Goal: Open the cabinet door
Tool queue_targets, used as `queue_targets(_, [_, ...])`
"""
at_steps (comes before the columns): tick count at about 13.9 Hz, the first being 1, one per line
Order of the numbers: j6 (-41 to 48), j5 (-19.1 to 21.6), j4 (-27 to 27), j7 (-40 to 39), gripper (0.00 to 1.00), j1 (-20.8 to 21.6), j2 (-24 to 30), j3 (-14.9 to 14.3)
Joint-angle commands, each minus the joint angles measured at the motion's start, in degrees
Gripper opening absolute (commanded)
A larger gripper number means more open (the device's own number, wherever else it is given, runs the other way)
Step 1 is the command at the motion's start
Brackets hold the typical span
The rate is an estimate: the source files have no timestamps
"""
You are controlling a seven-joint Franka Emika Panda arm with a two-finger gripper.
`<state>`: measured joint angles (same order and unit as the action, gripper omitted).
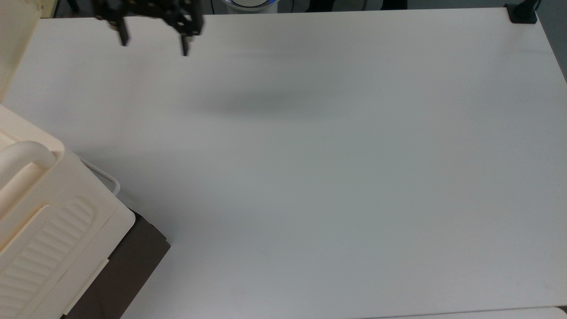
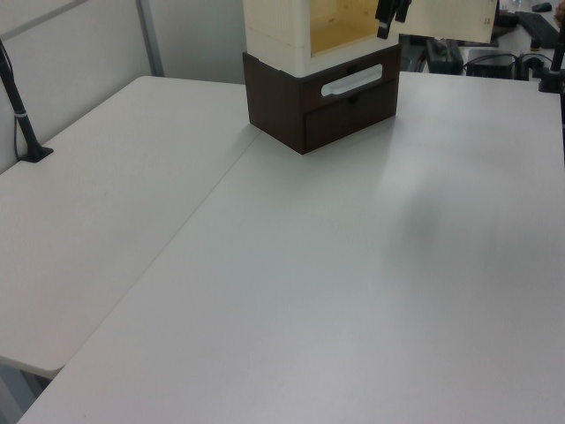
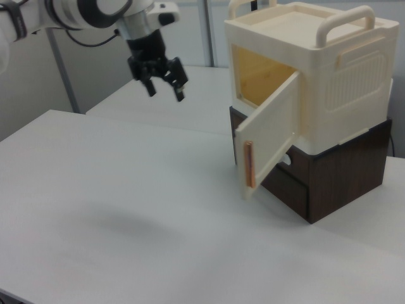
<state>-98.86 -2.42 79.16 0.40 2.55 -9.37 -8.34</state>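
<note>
- In the right view the cabinet door [image 3: 269, 134] stands swung wide out from the cream cabinet [image 3: 329, 76], its free edge with a brown strip pointing toward 7 o'clock, the yellow inside of the cabinet showing behind it.
- In the top view the cabinet door [image 1: 13, 35] sits at the frame's 10 o'clock corner, well apart from the gripper.
- In the left view the cabinet door [image 2: 446, 18] juts out at 1 o'clock from the cabinet's open front.
- The gripper [image 3: 164, 85] hangs in the air above the table [image 3: 126, 209], at 10 o'clock in the right view; its jaws are spread apart, holding nothing and touching nothing.
- In the top view the gripper [image 1: 154, 40] lies at 11 o'clock, fingertips pointing down the frame, with a soft shadow on the table at 5 o'clock from it.
- The cabinet rests on a dark brown base [image 3: 329, 177] with a white drawer handle [image 2: 351, 80].
</note>
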Motion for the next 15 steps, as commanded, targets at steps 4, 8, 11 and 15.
queue_targets(4, [1.47,1.02,10.39,2.94,1.00,0.44,7.17,4.38])
queue_targets(8, [4.29,0.93,10.57,2.32,1.00,0.62,6.56,4.47])
queue_targets(11, [4.11,0.58,10.58,2.32,1.00,0.70,6.29,4.47])
queue_targets(15, [4.20,-1.00,10.40,2.58,1.00,1.76,6.29,4.47])
